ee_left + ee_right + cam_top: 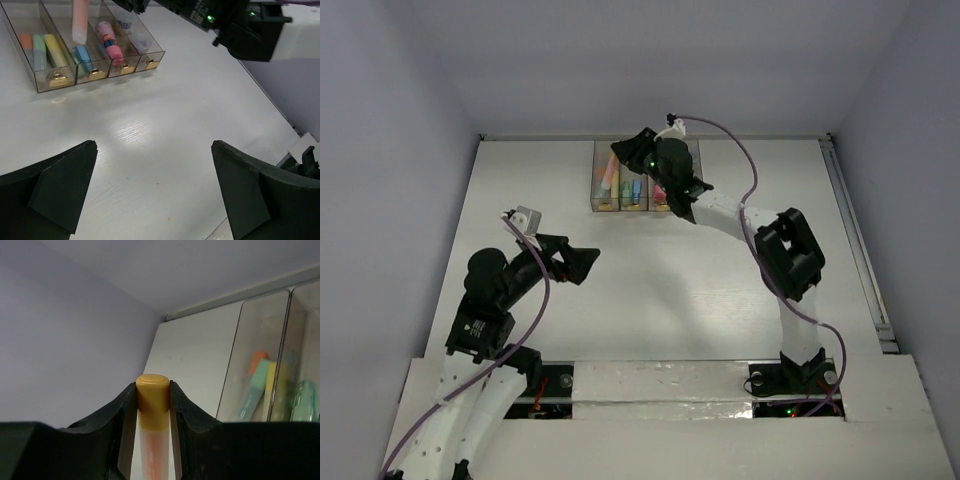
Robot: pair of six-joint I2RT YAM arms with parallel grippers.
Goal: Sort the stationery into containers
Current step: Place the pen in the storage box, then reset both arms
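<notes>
A pale orange marker [152, 440] with a yellow-orange cap stands upright, pinched at the cap end between the two fingers of the right end effector [152, 387], which press on it from both sides. In the left wrist view its lower end hangs at the mouth of the second bin from the left. Whether it touches what lies inside cannot be told.

The containers [37, 82] are four clear, brownish bins joined in a row at the far side of the counter [670, 290], each with a small gold pull [57, 79] on its near end. The leftmost bin in that view holds orange, green and yellow sticks [42, 50] lying side by side. The second holds a blue stick [85, 57], the third a pink stick [111, 45], and the fourth small round grey-blue pieces [137, 40].

The right arm [790, 250] reaches across the counter from the near right and covers much of the containers from above, and a purple cable [745, 180] loops beside it.

The left end effector [154, 147] hangs over bare counter well short of the containers. Its fingers are spread wide with nothing between them, and it points toward the row. Nothing lies on the counter between it and the bins.
</notes>
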